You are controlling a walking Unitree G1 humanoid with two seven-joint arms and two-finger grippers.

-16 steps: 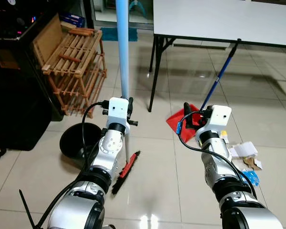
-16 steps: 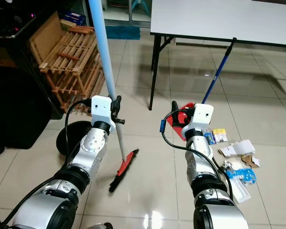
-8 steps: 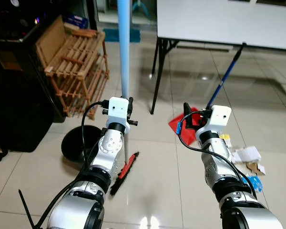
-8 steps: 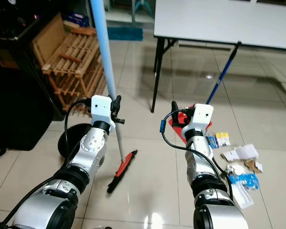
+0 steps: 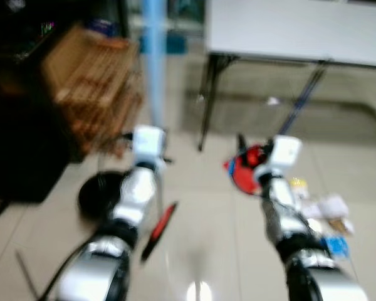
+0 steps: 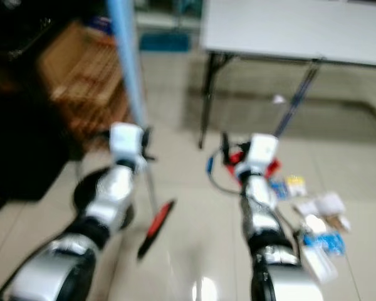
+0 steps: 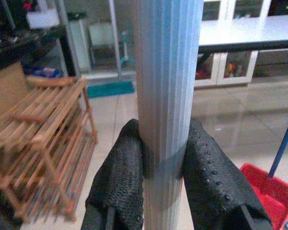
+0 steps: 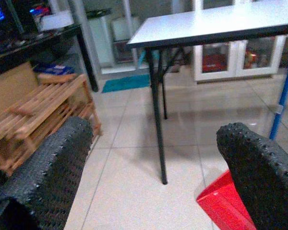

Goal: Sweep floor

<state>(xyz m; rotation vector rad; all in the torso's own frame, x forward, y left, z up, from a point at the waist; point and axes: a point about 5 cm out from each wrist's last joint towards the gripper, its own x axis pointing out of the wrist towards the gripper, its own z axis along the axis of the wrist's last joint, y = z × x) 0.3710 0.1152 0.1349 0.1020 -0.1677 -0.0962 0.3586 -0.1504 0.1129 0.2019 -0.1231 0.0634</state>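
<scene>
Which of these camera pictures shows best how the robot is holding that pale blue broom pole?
The left wrist view: it is sharp and close, with the left pincer shut on the broom pole, one black finger on each side. The two eye views are blurred; they show the pole rising above the left arm, with the red broom head on the floor.

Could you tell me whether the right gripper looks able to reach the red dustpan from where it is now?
Probably yes: the right gripper is open and empty, with the red dustpan low ahead of it on bare tile and nothing between them.
</scene>
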